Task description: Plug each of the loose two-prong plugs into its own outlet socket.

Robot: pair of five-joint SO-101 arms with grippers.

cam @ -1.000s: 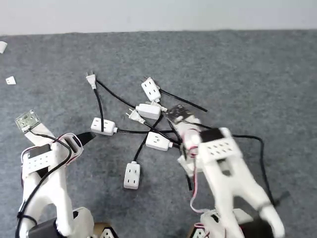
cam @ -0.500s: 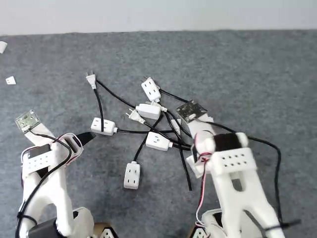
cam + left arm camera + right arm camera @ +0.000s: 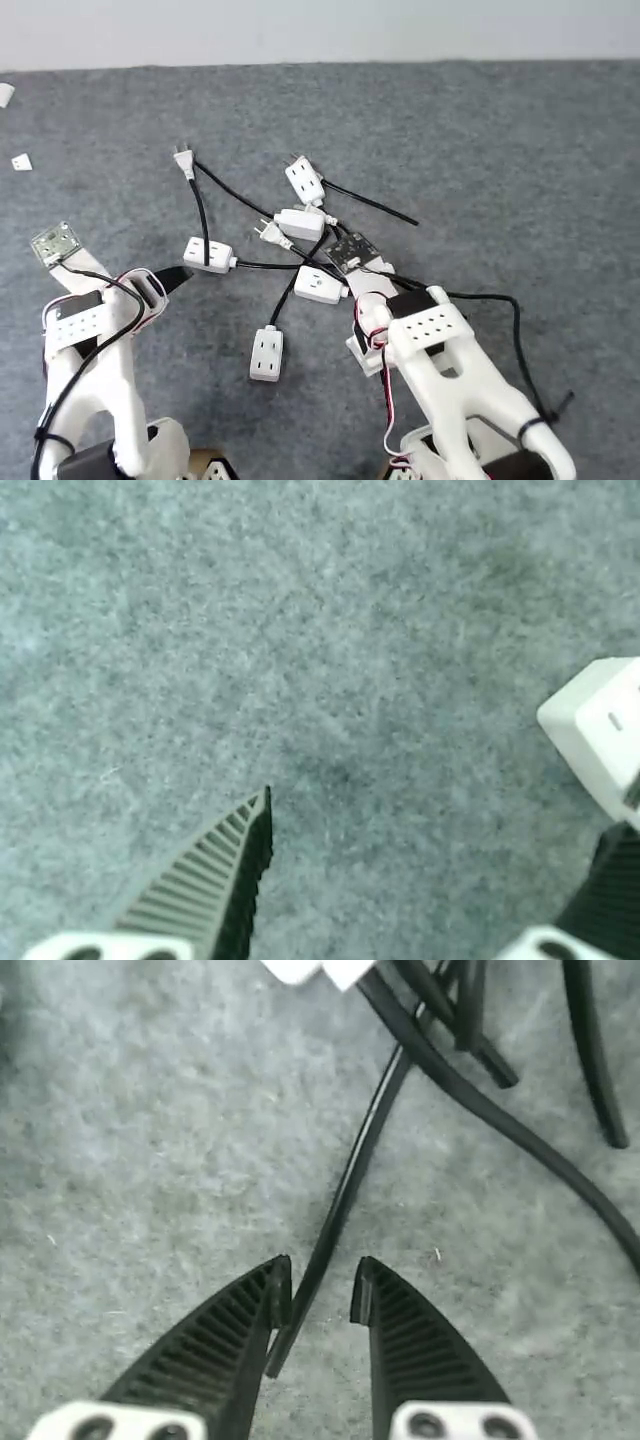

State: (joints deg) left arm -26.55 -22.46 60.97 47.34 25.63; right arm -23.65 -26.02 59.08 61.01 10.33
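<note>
The loose pieces lie tangled mid-carpet on black cords. I see one two-prong plug [image 3: 183, 158] at the tangle's far left, and another plug [image 3: 268, 233] just beside a white outlet socket [image 3: 301, 224]. My right gripper [image 3: 318, 1295] is released, its fingers straddling a black cord [image 3: 345, 1195] without pinching it. My left gripper [image 3: 430, 880] is spread wide over bare carpet [image 3: 520, 150], with a socket corner [image 3: 600, 730] near one finger. Open carpet runs right of the tangle and back to the wall [image 3: 320, 30].

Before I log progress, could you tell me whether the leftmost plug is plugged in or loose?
Loose: the plug lies on the grey carpet with both prongs bare and nothing fitted onto them.
</note>
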